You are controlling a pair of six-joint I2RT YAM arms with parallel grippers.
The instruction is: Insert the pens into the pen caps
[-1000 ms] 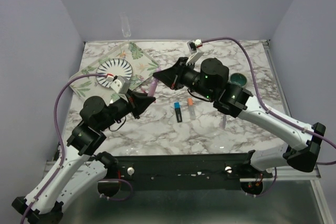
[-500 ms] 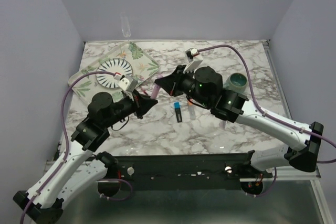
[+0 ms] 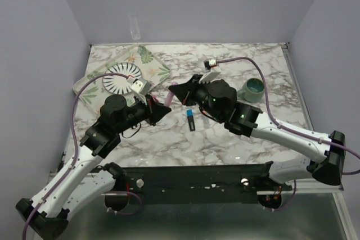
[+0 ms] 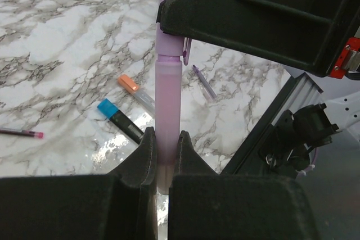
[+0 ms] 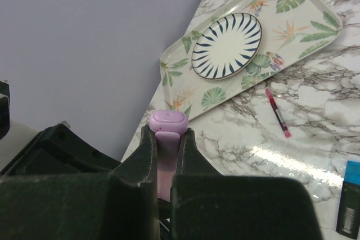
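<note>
My left gripper (image 3: 162, 111) is shut on the lower body of the pink-purple marker (image 4: 169, 99), which points upward. The light purple cap (image 4: 171, 4) sits on the marker's far end, in line with it. My right gripper (image 3: 179, 91) is shut on that cap (image 5: 167, 122). The two grippers meet tip to tip above the table's middle (image 3: 169, 97). A black marker with a blue end (image 3: 191, 120) and a pale grey marker with an orange end (image 4: 138, 91) lie side by side on the marble. A thin red pen (image 5: 278, 113) lies near the tray.
A leaf-print tray (image 3: 152, 68) with a striped plate (image 3: 121, 77) sits at the back left. A teal-green mug (image 3: 254, 87) stands at the right. A clear glass (image 3: 134, 26) stands at the back wall. A thin purple stick (image 4: 203, 81) lies on the marble.
Both grippers have moved a little. The marker in the left and the cap in the right are still joined end to end.
</note>
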